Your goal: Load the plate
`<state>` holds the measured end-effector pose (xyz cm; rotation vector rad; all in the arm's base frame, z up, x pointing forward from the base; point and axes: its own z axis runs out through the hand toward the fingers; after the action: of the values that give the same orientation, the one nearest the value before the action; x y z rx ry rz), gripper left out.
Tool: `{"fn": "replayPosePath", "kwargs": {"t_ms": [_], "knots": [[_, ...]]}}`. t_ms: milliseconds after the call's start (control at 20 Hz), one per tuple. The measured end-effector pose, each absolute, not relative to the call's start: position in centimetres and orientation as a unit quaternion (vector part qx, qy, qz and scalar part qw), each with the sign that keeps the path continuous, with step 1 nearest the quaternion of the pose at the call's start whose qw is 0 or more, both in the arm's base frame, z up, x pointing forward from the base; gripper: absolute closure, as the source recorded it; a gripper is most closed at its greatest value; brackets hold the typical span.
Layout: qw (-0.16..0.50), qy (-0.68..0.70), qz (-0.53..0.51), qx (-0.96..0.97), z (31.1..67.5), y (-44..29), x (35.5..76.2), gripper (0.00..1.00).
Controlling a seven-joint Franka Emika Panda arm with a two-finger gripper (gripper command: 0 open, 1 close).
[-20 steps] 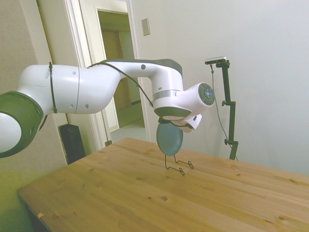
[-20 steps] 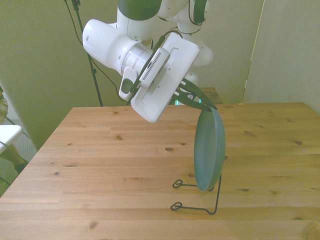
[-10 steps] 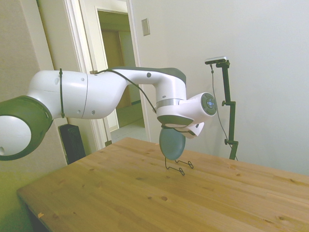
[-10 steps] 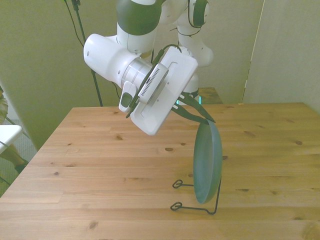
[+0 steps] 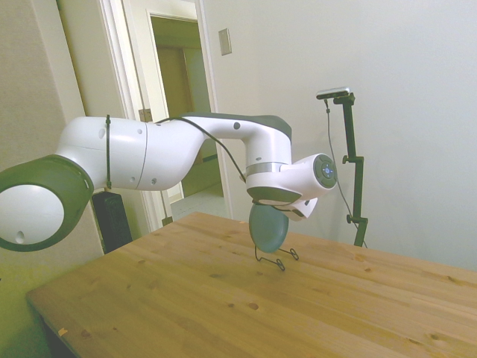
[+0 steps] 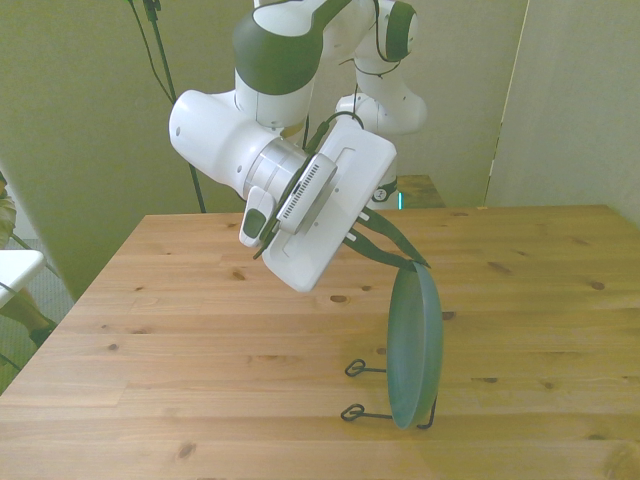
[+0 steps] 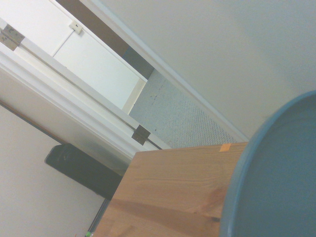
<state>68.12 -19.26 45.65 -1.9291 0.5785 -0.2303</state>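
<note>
Holding: the two-finger gripper [image 6: 412, 262] on the white Franka arm [image 5: 171, 149] pinches the top rim of the round dark teal-green dinner plate [image 6: 416, 348], its dark fingers closed on the edge.
Plate position: on edge and nearly upright, its lower rim down in the thin black wire stand [image 6: 385, 405] toward the front view's right of the table; whether it bears fully on the wire cannot be told.
Side view: the plate [image 5: 268, 227] hangs under the wrist, directly above the stand [image 5: 276, 258].
Wrist view: only a curved slice of the plate [image 7: 276, 177] shows, close and soft in focus.
Step in hand (judged): seating the plate in the stand, release not yet made.
Risk 1: letting go before the rim sits between the wires could let the plate tip flat or roll off.
Risk 2: pressing down or sideways could drag the light stand, which looks unfixed, across the boards.
Risk 3: a slanted withdrawal could catch the rim and pull the plate over.
Surface: pale knotty wooden table [image 6: 200, 330], planks running across.
Room: plain light walls, an open doorway [image 5: 182, 112] behind the arm, a dark box-shaped object [image 5: 112, 218] on the floor beside it.
</note>
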Motion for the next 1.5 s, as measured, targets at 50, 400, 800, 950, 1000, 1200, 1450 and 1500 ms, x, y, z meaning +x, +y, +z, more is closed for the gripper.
{"fn": "replayPosePath", "kwargs": {"t_ms": [50,400,800,950,1000,1200,1450,1500], "knots": [[0.529,0.242,-0.096,-0.808,45.5,-19.3,68.2,1.0],[0.528,0.244,-0.093,-0.808,44.5,-19.1,68.7,1.0],[0.527,0.241,-0.096,-0.809,44.1,-18.8,69.2,1.0],[0.528,0.24,-0.096,-0.809,44.1,-18.7,69.2,1.0],[0.528,0.239,-0.096,-0.809,44.1,-18.6,69.2,1.0],[0.53,0.233,-0.096,-0.81,44.1,-18.2,69.3,1.0],[0.533,0.229,-0.094,-0.809,44.1,-17.6,69.5,1.0],[0.533,0.229,-0.093,-0.809,44.1,-17.5,69.5,1.0]]}}
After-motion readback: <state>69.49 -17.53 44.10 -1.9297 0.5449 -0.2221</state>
